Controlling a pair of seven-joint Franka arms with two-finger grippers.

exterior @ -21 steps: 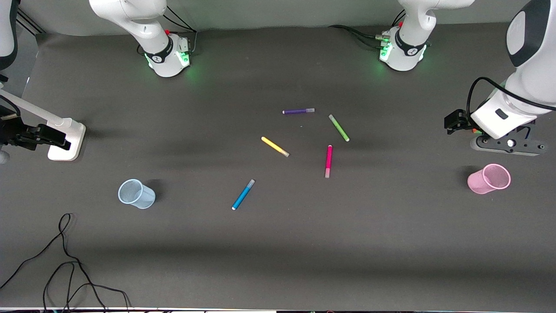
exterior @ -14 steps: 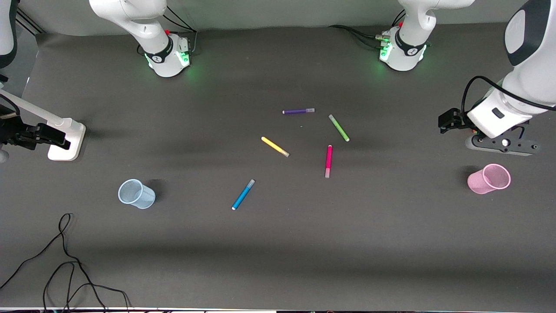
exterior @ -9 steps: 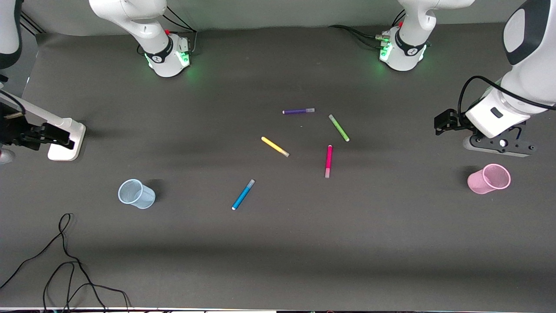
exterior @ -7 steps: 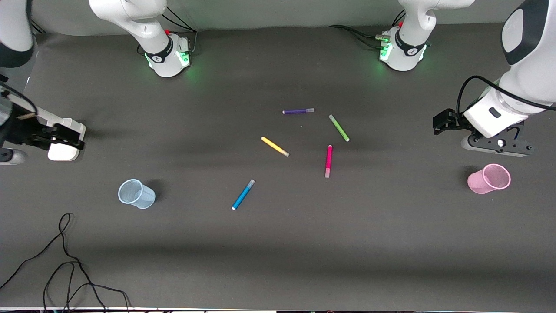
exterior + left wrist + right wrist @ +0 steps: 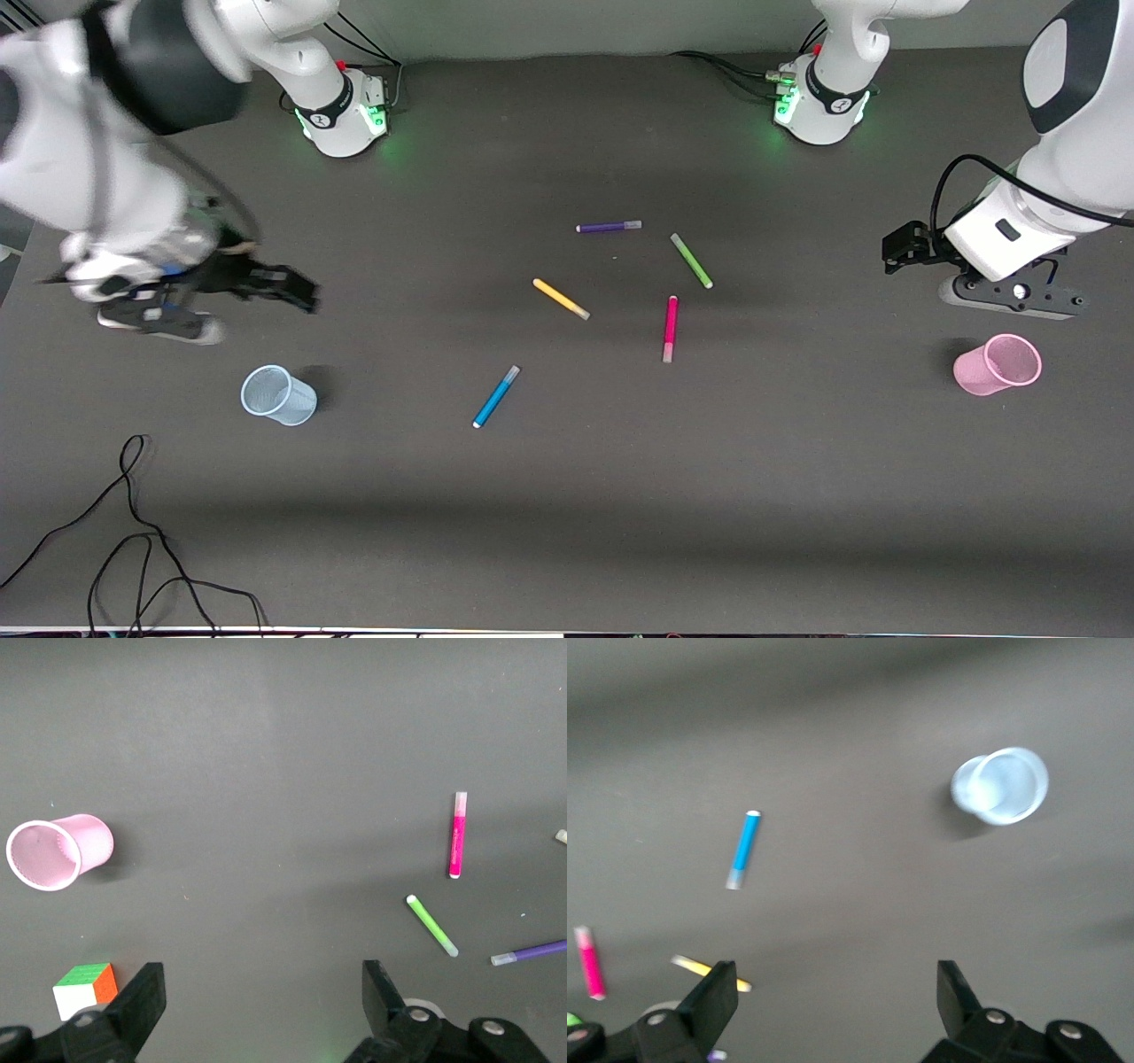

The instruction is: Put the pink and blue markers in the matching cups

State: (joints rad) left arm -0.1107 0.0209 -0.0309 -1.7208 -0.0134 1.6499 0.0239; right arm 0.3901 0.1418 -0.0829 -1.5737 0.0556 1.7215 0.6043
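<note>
Starting the approach, nothing picked yet. Right gripper (image 5: 159,310) hangs w/ jaws spread, empty, over bare mat just above blue cup (image 5: 278,395), which stands upright, empty. Blue marker (image 5: 496,397) and pink marker (image 5: 670,329) lie mid-table, apart. Left gripper (image 5: 1010,297) also spread, empty, up over mat beside upright, empty pink cup (image 5: 997,364). Next, prob.: each arm drops onto its marker, jaws across the barrel.

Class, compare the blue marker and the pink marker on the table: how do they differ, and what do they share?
The blue marker is bright blue with a greyish cap; the pink marker is magenta with a paler pink cap. The blue marker lies slanted and nearer the front camera; the pink marker lies almost straight toward that camera. Both are slim, capped and lying flat, untouched.
</note>
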